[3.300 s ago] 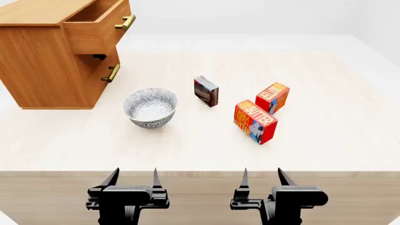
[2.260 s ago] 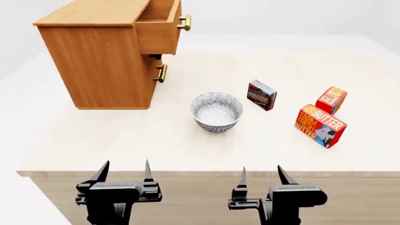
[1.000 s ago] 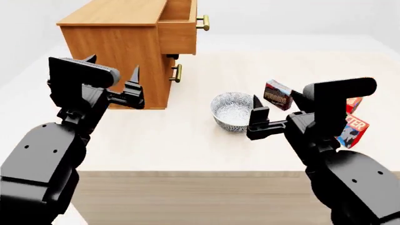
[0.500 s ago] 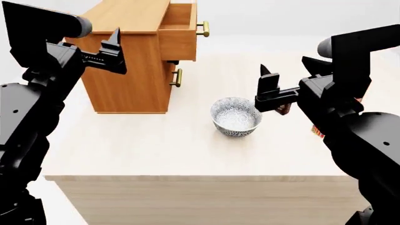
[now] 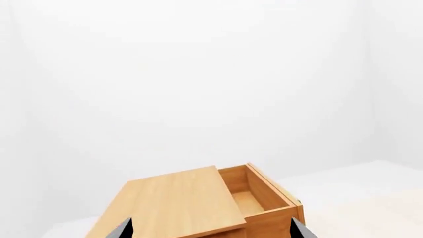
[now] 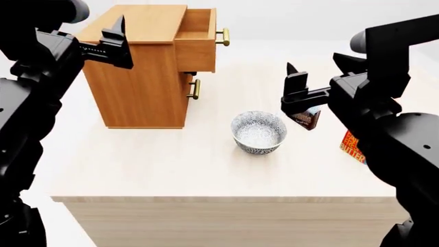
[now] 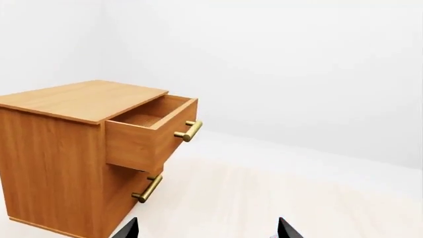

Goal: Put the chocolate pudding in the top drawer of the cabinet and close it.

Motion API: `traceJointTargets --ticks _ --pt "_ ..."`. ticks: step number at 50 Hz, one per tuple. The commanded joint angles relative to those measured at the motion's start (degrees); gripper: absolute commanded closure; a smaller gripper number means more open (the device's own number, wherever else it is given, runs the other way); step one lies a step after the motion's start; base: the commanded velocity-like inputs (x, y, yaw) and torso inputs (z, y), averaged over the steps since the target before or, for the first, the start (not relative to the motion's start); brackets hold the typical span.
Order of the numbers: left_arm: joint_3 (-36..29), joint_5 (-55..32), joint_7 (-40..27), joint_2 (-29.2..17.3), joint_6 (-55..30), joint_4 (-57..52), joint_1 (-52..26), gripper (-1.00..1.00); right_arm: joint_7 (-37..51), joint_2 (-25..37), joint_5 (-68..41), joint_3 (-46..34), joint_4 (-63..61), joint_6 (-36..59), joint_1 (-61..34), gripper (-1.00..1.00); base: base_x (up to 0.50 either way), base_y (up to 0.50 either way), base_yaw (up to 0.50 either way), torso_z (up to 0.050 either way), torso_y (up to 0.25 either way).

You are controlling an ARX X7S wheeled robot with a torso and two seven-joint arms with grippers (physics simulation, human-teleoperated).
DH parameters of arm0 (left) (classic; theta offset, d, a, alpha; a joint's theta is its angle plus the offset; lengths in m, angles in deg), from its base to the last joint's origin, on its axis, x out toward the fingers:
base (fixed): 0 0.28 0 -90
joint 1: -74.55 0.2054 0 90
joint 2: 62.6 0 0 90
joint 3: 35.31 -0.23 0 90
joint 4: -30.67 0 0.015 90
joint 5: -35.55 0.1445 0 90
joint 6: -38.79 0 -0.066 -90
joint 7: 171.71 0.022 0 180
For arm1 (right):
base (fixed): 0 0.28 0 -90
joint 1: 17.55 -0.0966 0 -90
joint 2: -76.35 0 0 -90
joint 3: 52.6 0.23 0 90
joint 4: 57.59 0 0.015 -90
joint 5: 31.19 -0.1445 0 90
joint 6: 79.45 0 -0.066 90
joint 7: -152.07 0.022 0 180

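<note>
The chocolate pudding (image 6: 306, 119) stands on the table right of the bowl, with only its lower part showing under my right gripper (image 6: 314, 64). That gripper hangs open and empty above it. The cabinet (image 6: 137, 82) stands at the back left, and its top drawer (image 6: 196, 40) is pulled out, brass handle (image 6: 223, 36) facing right. My left gripper (image 6: 103, 25) is raised, open and empty, in front of the cabinet's upper left. The left wrist view looks down on the cabinet (image 5: 175, 206) and into the top drawer (image 5: 254, 198). The right wrist view faces the top drawer (image 7: 148, 131) from the side.
A patterned white bowl (image 6: 258, 131) sits mid-table, between cabinet and pudding. A red-orange butter box (image 6: 352, 147) peeks out behind my right arm. A lower drawer handle (image 6: 195, 88) sticks out under the open drawer. The pale table (image 6: 171, 164) ends at a front edge near me.
Both arms have risen from below the table's front edge to above the table, still open. The view has shifted toward the cabinet. In the last half second little has moved.
</note>
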Motion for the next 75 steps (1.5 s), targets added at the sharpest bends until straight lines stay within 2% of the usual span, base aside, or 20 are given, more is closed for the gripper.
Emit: traceJointTargets --ticks 1,9,36,75 --pt "0.1 -0.5 -0.2 -0.2 -0.8 -0.3 -0.6 -1.0 0.1 0.5 -0.5 -0.1 0.3 -0.1 -0.6 -1.0 0.0 0.0 0.0 0.05 0.027" --pt "0.2 -0.6 -0.2 -0.4 -0.5 -0.4 -0.4 -1.0 0.4 0.6 -0.9 -0.1 0.5 0.0 -1.1 -1.0 0.0 0.0 0.0 0.05 0.025" --pt "-0.1 -0.1 -0.4 -0.5 2.1 -0.3 0.1 -1.0 0.8 1.1 -1.0 -2.1 2.9 -1.6 -2.4 -1.0 0.07 0.33 0.0 0.0 0.0" --pt "-1.8 0.6 0.4 -1.6 5.0 -0.1 0.4 -1.0 1.7 2.7 -1.6 -1.5 3.4 -3.0 -1.9 -1.0 0.37 0.09 0.0 0.0 0.0"
